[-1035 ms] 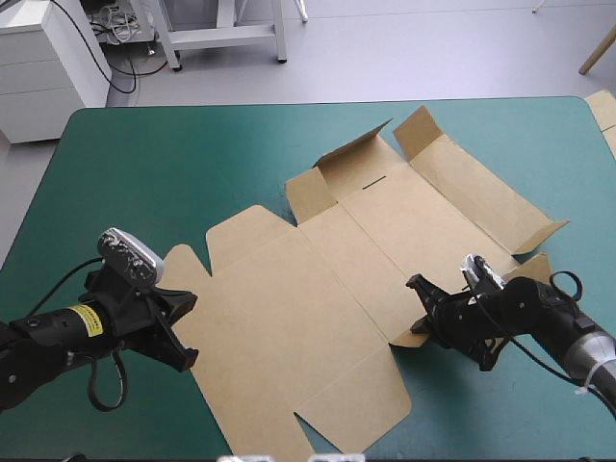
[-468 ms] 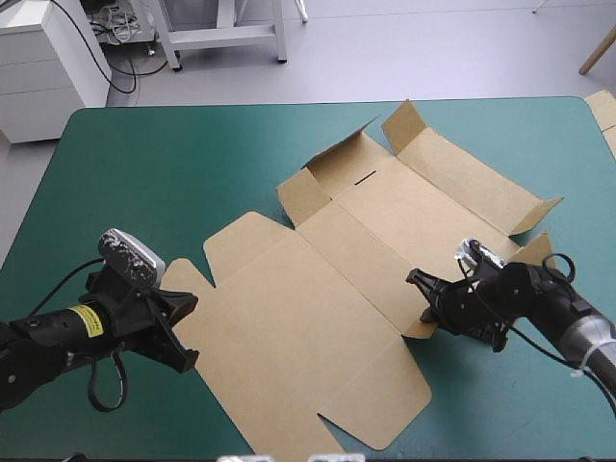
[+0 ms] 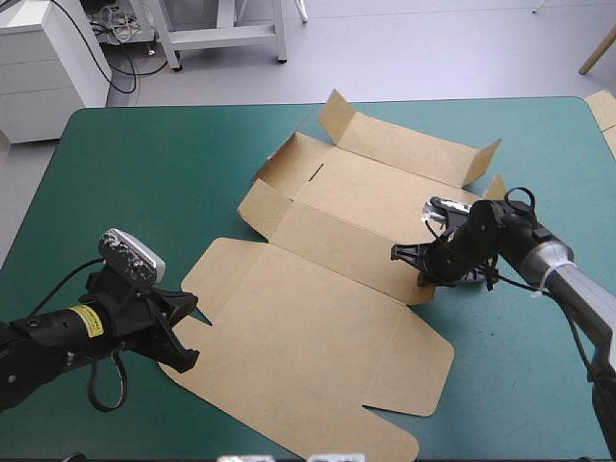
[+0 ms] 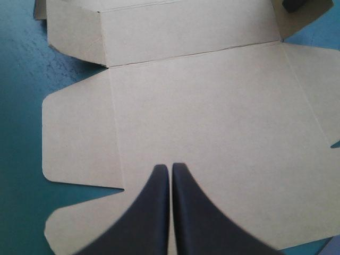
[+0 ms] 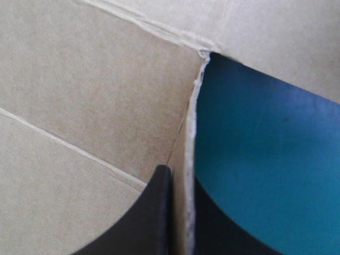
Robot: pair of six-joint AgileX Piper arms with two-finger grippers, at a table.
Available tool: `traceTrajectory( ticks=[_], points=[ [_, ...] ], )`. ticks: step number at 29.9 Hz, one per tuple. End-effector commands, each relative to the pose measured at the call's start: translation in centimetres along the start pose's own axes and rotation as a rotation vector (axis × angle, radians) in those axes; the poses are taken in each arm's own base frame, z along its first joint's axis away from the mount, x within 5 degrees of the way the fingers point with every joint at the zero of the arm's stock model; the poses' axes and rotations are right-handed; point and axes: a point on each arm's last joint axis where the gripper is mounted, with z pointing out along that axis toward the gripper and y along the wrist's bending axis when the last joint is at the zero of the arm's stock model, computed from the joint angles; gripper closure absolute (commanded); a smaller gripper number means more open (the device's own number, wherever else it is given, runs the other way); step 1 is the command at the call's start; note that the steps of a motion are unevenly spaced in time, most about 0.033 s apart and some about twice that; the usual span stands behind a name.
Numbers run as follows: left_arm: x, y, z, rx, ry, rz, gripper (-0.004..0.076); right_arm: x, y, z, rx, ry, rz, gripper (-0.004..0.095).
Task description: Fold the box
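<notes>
Here, with the brown box spread mid-table on the teal-green cover, the right gripper clamped on its side flap should keep swinging the box round on the table while the left gripper, fingers together over the near panel, hovers clear of the sheet.

Robotics lab: teal-green table, white drawer cabinet, loose cables, metal stand legs, grey floor.
</notes>
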Motion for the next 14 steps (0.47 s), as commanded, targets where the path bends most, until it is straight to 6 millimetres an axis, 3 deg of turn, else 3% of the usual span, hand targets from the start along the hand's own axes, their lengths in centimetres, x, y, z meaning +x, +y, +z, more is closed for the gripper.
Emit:
traceTrajectory(
  ticks=[1, 14],
  points=[
    [-1.2, -0.1, -0.9, 0.001, -0.1, -0.016, 0.0731, -2.0, 1.0, -1.7, 0.005, -0.067, -0.156, 0.0924],
    [-1.2, -0.1, -0.9, 0.001, -0.1, -0.016, 0.0731, -6.5, 0.4, -1.3, 0.26, -0.018, -0.592, 0.0924]
  ],
)
